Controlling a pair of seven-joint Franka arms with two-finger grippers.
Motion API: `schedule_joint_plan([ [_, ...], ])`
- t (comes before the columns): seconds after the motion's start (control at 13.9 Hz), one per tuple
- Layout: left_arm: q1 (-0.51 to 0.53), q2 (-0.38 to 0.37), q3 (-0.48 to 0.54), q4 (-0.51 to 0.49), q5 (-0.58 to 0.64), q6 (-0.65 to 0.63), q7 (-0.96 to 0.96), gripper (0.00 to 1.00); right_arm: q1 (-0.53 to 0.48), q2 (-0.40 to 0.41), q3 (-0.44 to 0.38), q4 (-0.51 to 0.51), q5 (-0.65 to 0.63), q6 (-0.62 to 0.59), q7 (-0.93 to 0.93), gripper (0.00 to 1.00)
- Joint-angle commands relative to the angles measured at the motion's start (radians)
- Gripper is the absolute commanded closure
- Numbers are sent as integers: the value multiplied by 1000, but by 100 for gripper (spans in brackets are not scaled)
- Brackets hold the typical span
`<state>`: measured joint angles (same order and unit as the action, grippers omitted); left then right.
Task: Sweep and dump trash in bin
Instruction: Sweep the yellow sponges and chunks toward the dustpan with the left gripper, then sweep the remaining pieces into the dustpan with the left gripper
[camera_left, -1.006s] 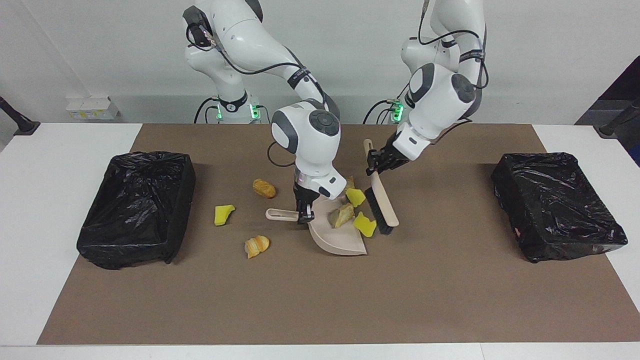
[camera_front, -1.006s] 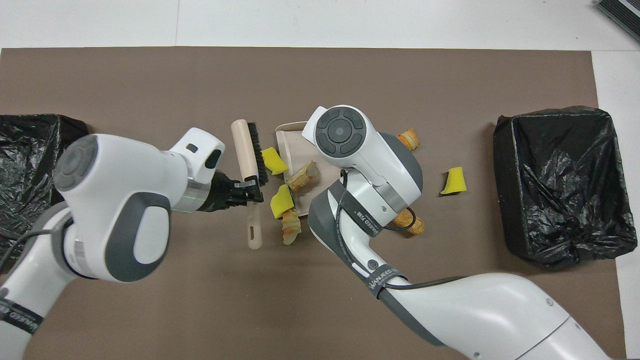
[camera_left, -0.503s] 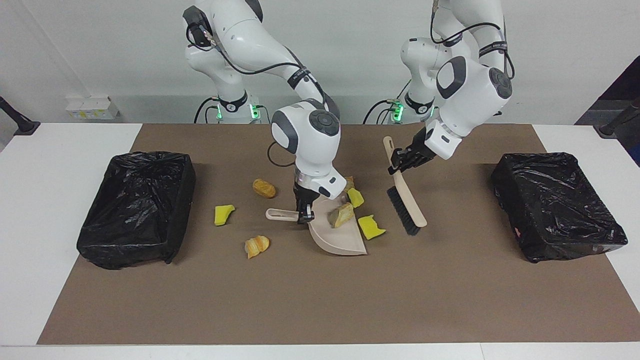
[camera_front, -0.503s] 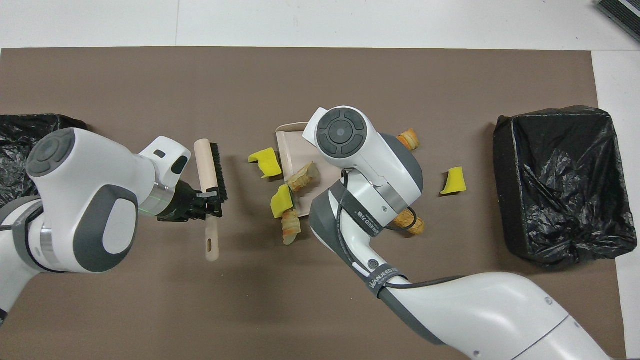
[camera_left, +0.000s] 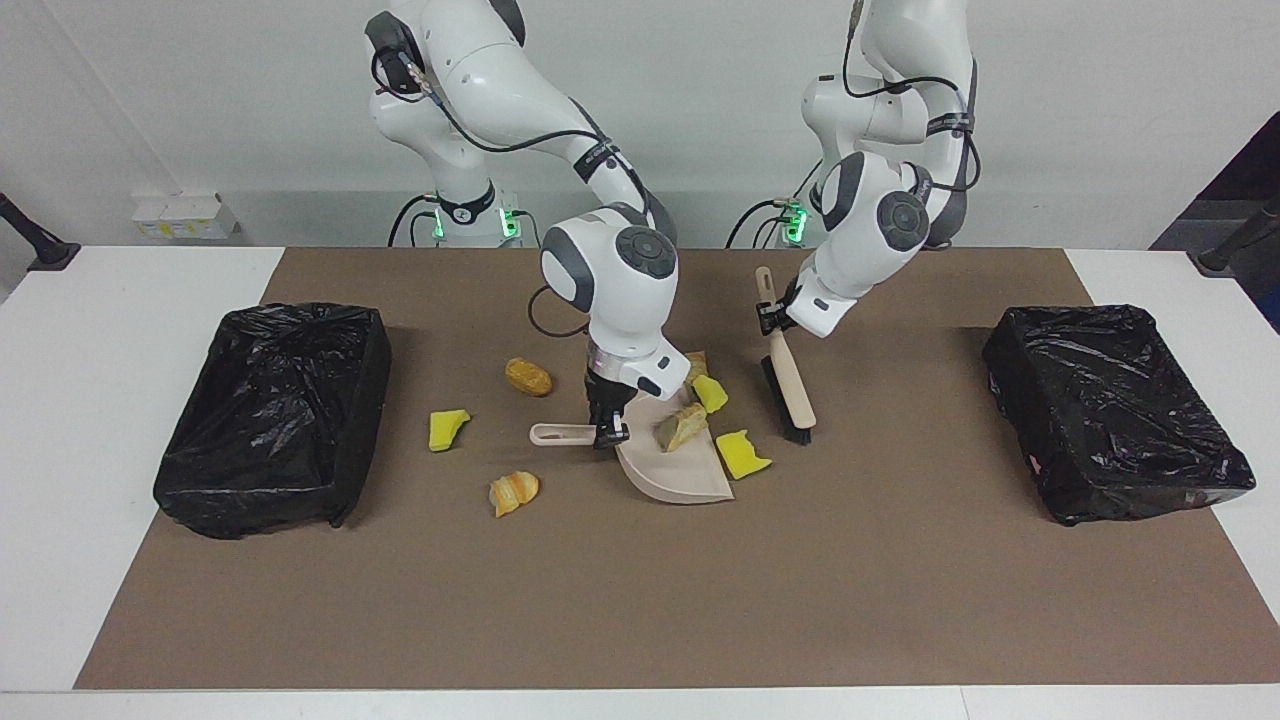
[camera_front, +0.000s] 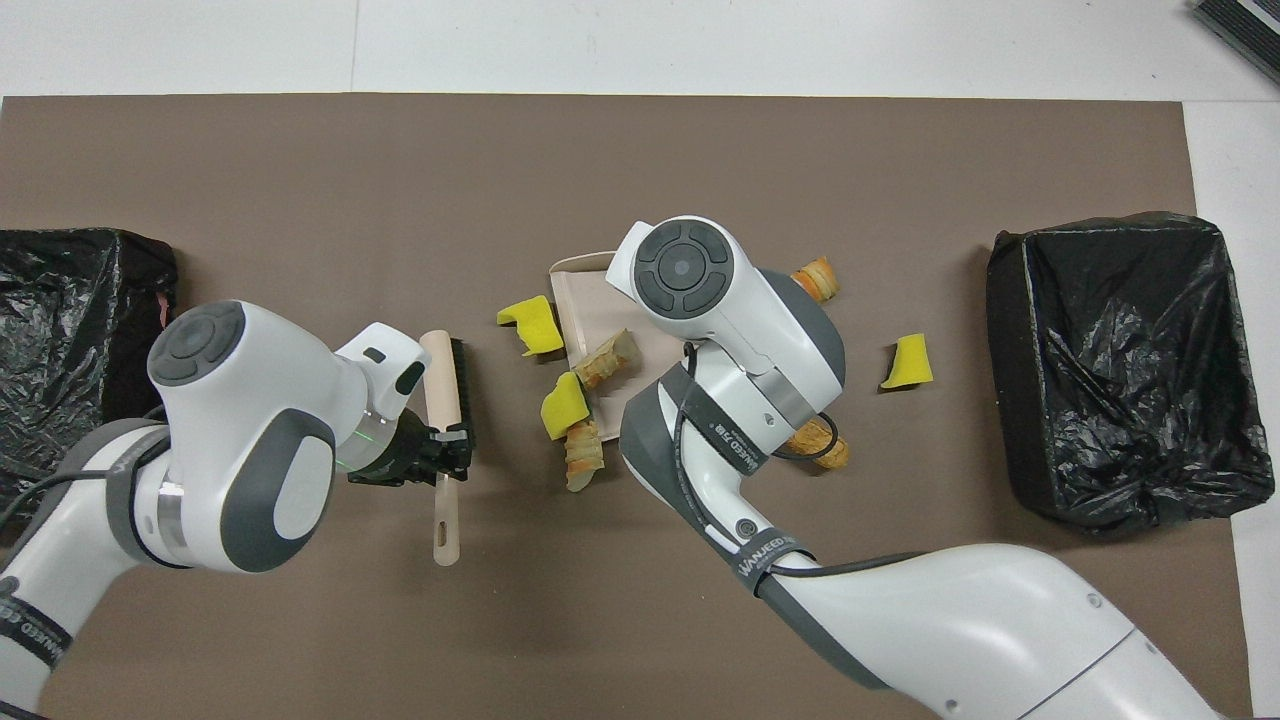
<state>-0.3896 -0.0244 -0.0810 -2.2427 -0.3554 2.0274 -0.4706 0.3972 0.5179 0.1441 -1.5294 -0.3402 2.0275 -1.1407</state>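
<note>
My right gripper (camera_left: 608, 430) is shut on the handle of the beige dustpan (camera_left: 680, 478), which rests on the brown mat and also shows in the overhead view (camera_front: 580, 290). A tan lump (camera_left: 683, 428) lies in the pan. A yellow scrap (camera_left: 742, 453) lies just outside its mouth, with another yellow scrap (camera_left: 710, 393) and a tan lump (camera_front: 582, 455) at its edge. My left gripper (camera_left: 770, 318) is shut on the handle of the brush (camera_left: 792, 395), whose head hangs low over the mat beside the pan. The right gripper is hidden under its arm in the overhead view.
Three more scraps lie toward the right arm's end: an orange lump (camera_left: 527, 376), a yellow chunk (camera_left: 447, 428) and a striped lump (camera_left: 514, 491). A black-lined bin (camera_left: 270, 410) stands at that end and another bin (camera_left: 1115, 410) at the left arm's end.
The left gripper swung the brush away from the pan toward its own end, then came partway back. One yellow scrap shifted slightly outward. The right gripper and pan barely moved.
</note>
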Motion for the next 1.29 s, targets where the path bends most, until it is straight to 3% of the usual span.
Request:
schedule_joint_plan([
  [0.0,-109,-34,12,-66,-36,74,-71,100,-14,-36,8,-54,-10,14,-44,100],
  [0.36,-175,-11,9,-52,-142,200,-97,100,-14,-36,8,-55,-10,16,-39,100],
  [0.72,-140,107,10,124,-140,251,-53,100,-17,-35,8,-54,-8,22,-36,100],
  [1.22,14,34,21,202,-123,45,-49,100,-18,-33,8,-46,-8,22,-31,100],
])
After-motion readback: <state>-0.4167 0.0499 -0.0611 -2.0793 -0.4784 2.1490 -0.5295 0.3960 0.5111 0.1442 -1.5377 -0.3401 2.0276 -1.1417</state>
